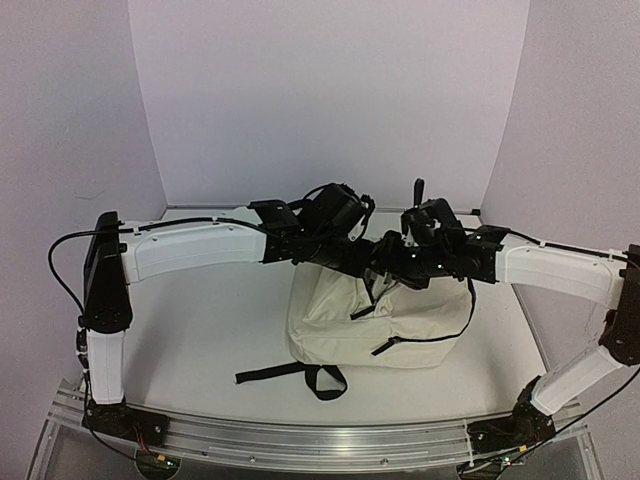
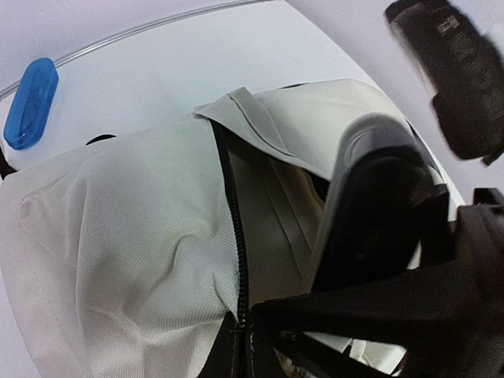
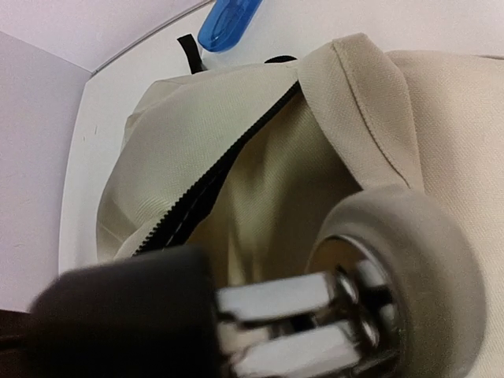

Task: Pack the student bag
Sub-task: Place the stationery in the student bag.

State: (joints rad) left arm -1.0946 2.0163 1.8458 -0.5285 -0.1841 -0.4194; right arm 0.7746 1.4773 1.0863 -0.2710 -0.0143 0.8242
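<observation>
Left hand (image 1: 372, 260) clenched at the bag (image 1: 400, 335) mouth; right hand (image 1: 403, 268) state cannot be told. Enter slowly between the zipper (image 3: 213, 177) edges.

Both arms are built the same way. The left arm (image 1: 190, 245) and the right arm (image 1: 555, 270) have long white covers, smooth and rounded, with black joint blocks between them. At the left edge of the top view a thin black cable (image 1: 60, 265) makes a loop beside a tall black block. In the middle of the frame the wrists are black and boxy, and the left gripper (image 1: 378, 262) and right gripper (image 1: 410, 268) are black also. At the bottom, the black left base (image 1: 110, 415) and right base (image 1: 500, 435) sit on a silver rail (image 1: 300, 440). A small green board (image 1: 160, 463) with thin wires shows at lower left.
</observation>
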